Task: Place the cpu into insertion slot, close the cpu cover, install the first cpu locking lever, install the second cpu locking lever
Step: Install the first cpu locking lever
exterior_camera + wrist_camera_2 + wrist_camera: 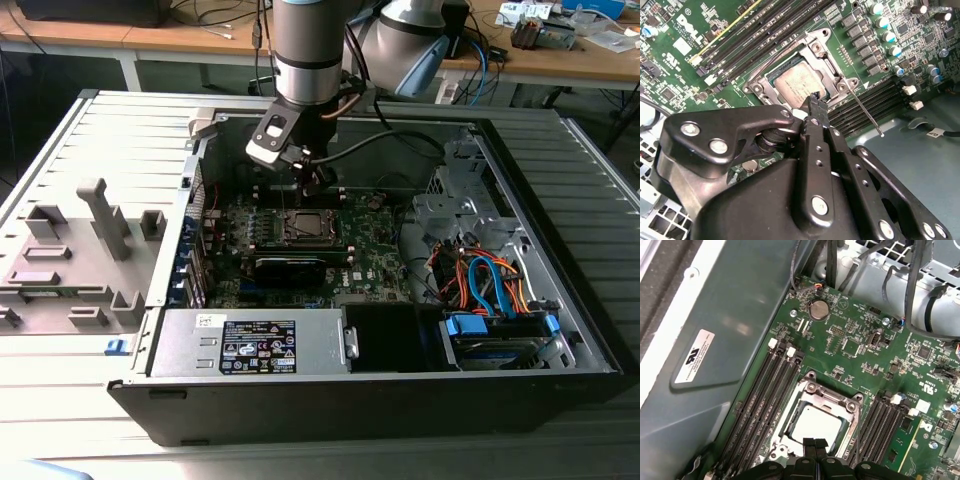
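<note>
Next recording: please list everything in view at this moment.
motherboard: one, green, inside the case.
cpu: one, silver-grey, mid-motherboard.
cpu cover: one, silver frame, down around the cpu.
locking levers: two, thin silver rods, one angled out beside the cpu cover.
memory slots: several, black, both sides of the cpu.
coin cell: one, silver, on the motherboard.
power supply: one, silver, along the case's near wall.
fixture: one, grey, exterior view's left of the case.
case: one, black, open.
gripper: one, black, shut, tips at the cpu cover's edge.

cpu point(816, 424) under cpu cover point(832, 396), tool point(814, 441) just above
</note>
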`<state>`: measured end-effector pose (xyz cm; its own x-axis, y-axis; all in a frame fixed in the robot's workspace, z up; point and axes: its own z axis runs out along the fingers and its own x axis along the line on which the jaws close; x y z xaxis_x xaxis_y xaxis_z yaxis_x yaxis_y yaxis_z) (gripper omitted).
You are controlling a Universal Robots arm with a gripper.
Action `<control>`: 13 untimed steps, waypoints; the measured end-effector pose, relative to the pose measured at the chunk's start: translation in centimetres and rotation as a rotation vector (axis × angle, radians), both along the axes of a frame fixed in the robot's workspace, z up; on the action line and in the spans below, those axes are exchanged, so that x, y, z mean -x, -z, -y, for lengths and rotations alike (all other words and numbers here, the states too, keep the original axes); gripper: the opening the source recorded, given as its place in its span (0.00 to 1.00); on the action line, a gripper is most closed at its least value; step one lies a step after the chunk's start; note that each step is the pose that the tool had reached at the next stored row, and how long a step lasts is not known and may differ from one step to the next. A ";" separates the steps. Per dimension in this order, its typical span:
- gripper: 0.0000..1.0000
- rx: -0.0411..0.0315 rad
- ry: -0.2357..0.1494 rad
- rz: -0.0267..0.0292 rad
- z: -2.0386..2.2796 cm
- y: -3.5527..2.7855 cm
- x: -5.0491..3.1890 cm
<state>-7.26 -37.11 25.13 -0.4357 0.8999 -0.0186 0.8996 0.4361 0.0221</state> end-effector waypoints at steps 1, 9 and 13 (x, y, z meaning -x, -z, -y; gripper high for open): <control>0.11 0.0000 -0.003 0.0000 0.00 0.00 0.00; 0.11 0.0000 -0.028 0.0000 0.00 0.00 0.00; 0.11 0.0000 -0.041 -0.0001 0.00 0.00 0.00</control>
<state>-7.26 -37.11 25.14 -0.4720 0.8814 -0.0186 0.8811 0.4723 0.0220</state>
